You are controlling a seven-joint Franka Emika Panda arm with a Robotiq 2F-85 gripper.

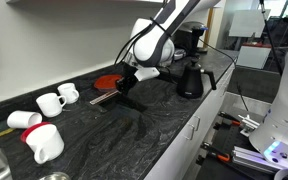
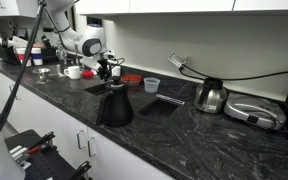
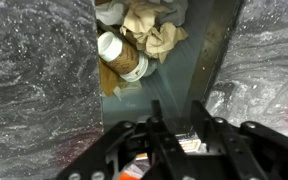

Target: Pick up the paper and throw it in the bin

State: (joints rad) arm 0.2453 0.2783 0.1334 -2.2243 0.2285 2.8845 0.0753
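Observation:
My gripper (image 3: pixel 179 108) hangs over the bin (image 3: pixel 199 60), a grey rectangular opening sunk into the dark stone counter. Its fingers stand a little apart, and I see nothing between the tips. Crumpled brown paper (image 3: pixel 156 30) lies inside the bin beside a paper cup (image 3: pixel 122 55) and other rubbish. In both exterior views the gripper (image 1: pixel 134 90) (image 2: pixel 108 70) points down just above the counter next to a red plate (image 1: pixel 106 82).
A black kettle (image 1: pixel 189 80) (image 2: pixel 114 105) stands on the counter close to the arm. White mugs (image 1: pixel 52 102) lie at one end. A steel kettle (image 2: pixel 210 95), a clear cup (image 2: pixel 152 85) and the red plate (image 2: pixel 131 78) are also on the counter.

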